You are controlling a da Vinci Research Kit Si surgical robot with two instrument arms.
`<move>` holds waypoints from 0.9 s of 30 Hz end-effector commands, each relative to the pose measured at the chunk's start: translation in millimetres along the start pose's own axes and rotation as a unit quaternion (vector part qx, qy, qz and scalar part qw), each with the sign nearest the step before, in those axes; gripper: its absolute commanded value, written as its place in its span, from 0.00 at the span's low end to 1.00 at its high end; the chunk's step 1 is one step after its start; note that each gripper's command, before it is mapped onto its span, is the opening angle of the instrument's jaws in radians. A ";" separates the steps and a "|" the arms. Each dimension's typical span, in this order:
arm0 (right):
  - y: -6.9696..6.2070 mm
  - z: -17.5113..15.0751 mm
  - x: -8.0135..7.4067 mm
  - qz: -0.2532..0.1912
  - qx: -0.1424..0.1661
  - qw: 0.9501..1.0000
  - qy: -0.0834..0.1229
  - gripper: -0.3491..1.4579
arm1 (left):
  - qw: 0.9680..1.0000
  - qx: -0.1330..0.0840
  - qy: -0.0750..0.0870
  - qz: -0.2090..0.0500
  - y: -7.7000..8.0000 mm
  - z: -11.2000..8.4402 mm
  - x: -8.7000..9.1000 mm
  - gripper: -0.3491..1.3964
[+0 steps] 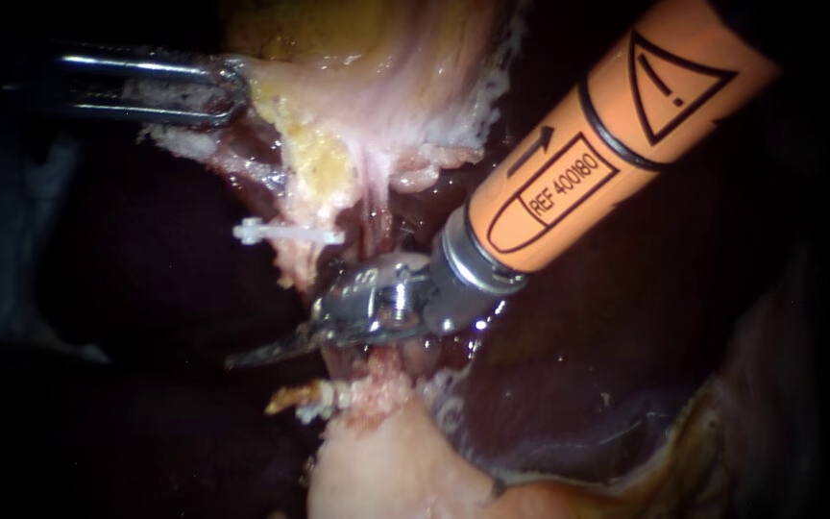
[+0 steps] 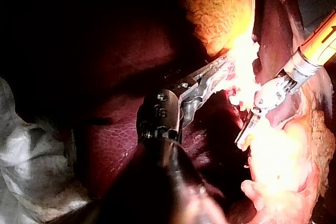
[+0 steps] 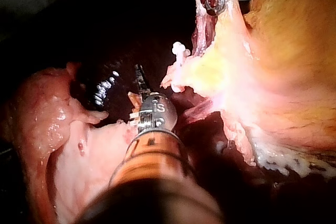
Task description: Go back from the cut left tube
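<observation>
Your right instrument [image 1: 266, 352] lies straight across the gap in the cut left tube [image 1: 305, 258], at the centre of the frame. The tube runs top to bottom. Its upper stump hangs just above the blades with a white clip [image 1: 285, 234] across it. Its lower stump [image 1: 343, 392] sits just below them, ragged and pale.

The blades lie together, holding nothing, and taper to a point at lower left, so their long axis crosses the tube's almost at right angles. The orange shaft leads away to the upper right, and that, I judge, is your way out. Draw back along the shaft and the tip should leave the gap without sweeping either stump.

Mind the clip: it stands just above the blades, and a lift toward the top of the frame could catch it.

Your left instrument [image 1: 231, 91], at upper left, is clamped on the pale tissue [image 1: 276, 82] above the clip. It is well apart from the blades and need not move.
</observation>
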 end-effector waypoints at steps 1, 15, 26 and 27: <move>0.0 0.0 0.0 0.001 0.000 1.000 0.000 0.00 | 1.000 0.000 0.000 0.000 0.0 0.0 0.0 0.00; -0.5 0.6 0.3 0.018 -0.034 0.998 0.050 0.88 | 1.000 0.000 0.000 0.000 0.0 0.0 0.0 0.00; -1.7 -1.0 0.1 0.011 -0.100 0.992 0.070 0.99 | 1.000 -0.001 0.000 0.000 -0.1 -0.1 0.0 0.00; -2.0 -1.6 0.0 0.004 -0.117 0.990 0.072 0.99 | 1.000 -0.001 0.000 0.000 -0.1 -0.2 0.0 0.00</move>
